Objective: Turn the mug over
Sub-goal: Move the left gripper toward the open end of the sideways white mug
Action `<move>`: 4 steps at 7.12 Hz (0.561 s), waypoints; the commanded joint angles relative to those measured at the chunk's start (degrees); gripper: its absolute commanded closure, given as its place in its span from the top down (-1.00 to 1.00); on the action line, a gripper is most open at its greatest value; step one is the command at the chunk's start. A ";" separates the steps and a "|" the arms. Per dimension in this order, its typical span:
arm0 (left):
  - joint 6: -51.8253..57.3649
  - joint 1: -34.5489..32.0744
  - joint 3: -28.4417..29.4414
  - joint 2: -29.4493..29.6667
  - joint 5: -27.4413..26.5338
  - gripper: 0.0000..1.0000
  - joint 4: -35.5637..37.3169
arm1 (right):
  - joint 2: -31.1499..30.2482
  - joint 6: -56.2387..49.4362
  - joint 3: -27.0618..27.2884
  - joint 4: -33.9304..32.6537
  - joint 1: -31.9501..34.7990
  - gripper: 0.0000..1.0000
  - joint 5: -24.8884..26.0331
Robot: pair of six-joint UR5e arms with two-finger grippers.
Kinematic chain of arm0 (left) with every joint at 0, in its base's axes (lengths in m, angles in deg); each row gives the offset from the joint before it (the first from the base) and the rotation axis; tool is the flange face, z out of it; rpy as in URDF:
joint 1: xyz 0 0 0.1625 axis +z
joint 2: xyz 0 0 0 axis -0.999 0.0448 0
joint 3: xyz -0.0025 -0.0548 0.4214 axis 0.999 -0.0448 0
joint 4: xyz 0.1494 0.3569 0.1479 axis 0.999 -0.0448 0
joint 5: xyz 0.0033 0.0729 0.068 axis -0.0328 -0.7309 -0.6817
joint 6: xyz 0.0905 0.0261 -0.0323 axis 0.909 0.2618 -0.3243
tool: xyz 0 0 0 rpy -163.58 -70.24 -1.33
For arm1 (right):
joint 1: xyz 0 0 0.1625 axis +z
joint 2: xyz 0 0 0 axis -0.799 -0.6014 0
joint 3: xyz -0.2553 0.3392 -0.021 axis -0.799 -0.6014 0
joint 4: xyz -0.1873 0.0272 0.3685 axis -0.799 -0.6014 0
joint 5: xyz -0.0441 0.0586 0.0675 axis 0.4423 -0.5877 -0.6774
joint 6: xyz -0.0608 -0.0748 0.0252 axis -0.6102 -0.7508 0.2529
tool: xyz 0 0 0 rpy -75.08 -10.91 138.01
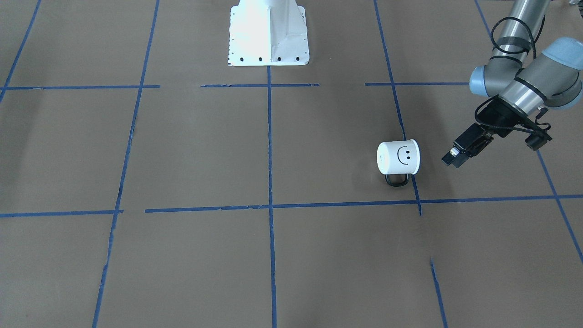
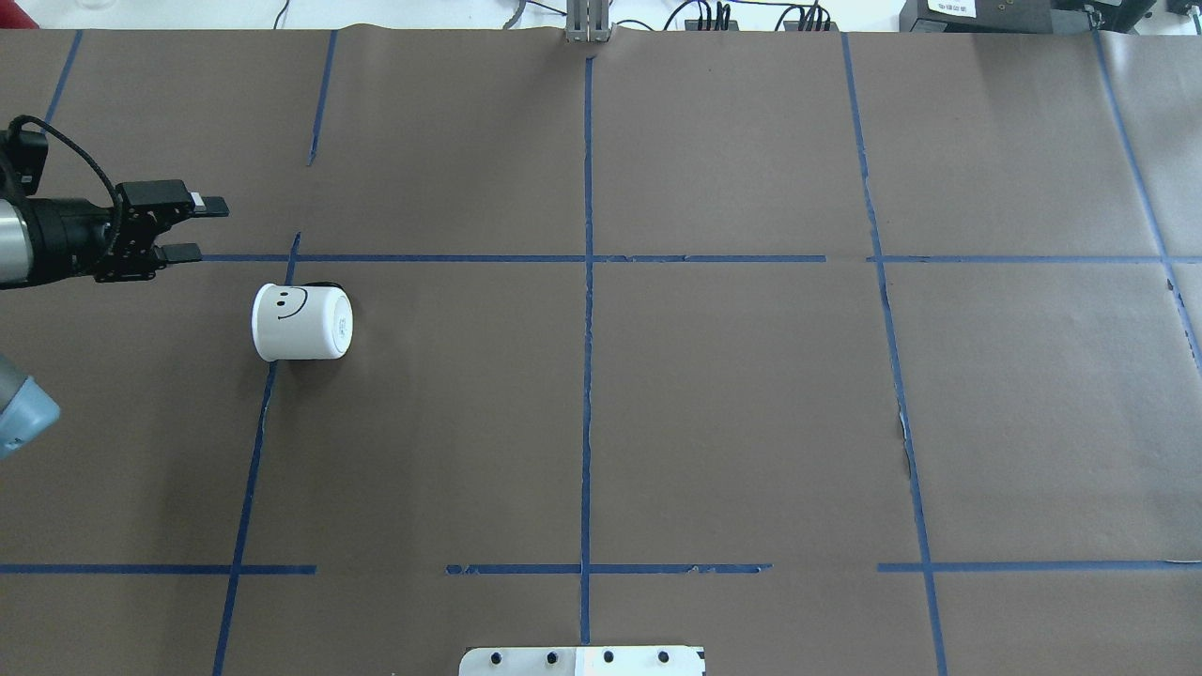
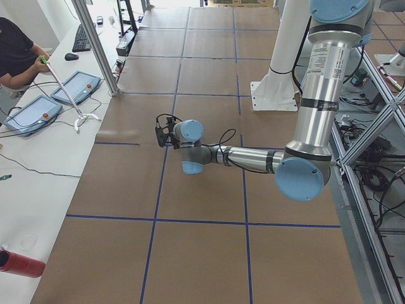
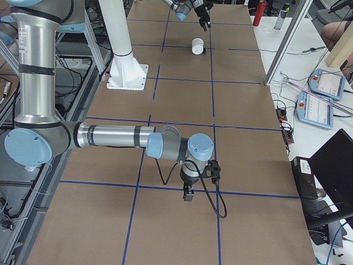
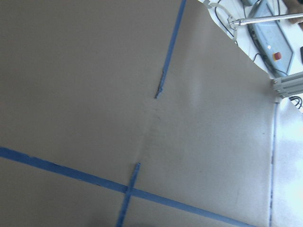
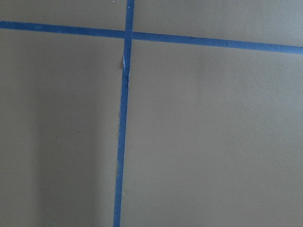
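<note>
The mug (image 1: 397,157) lies on its side on the desk (image 1: 205,150). It is just ahead of the left end effector (image 1: 455,158) and offset from the fingertips toward the robot's base, near but not touching. Its mouth faces back toward that end effector and its flat bottom faces away. The black handle (image 1: 397,181) sticks out sideways against the desk, on the side away from the base.

It looks like a small, rigid, glazed or enamelled cup. I judge it light, stiff and rather slippery, and a hard knock could chip it. Because it is round it will roll if nudged along its side, and only the handle props it. The best hold seems to be the wall at the rim, with one finger inside the mouth and one outside, since the opening is already turned that way. A pinch across the smooth body could squirt it out. The thin handle loop is a poorer choice for turning it upright.

The left arm reaches out low and nearly level over the desk with the wrist tipped steeply down. Its end effector's fingers are spread apart with nothing between them. Its wrist camera shows desk, tape and some equipment beyond, but no mug, so the mug sits off its line.

The right end effector (image 4: 187,194) is well apart from the mug and points down some way above the desk. I cannot tell whether its fingers are apart or together.
</note>
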 commanded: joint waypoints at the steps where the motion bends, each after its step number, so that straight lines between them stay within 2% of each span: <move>1: -0.89 5.65 5.33 0.93 -8.35 1.00 -11.05 | 0.00 0.00 0.00 0.00 0.00 1.00 0.00; 2: 2.51 5.85 7.17 0.32 -8.30 1.00 -17.71 | 0.00 0.00 0.00 0.00 0.00 1.00 0.00; 3: 5.67 5.94 8.67 0.31 -8.12 1.00 -19.43 | 0.00 0.00 0.00 0.00 0.00 1.00 0.00; 4: 5.79 5.94 8.60 0.31 -5.42 1.00 -19.88 | 0.00 0.00 0.00 0.00 0.00 1.00 0.00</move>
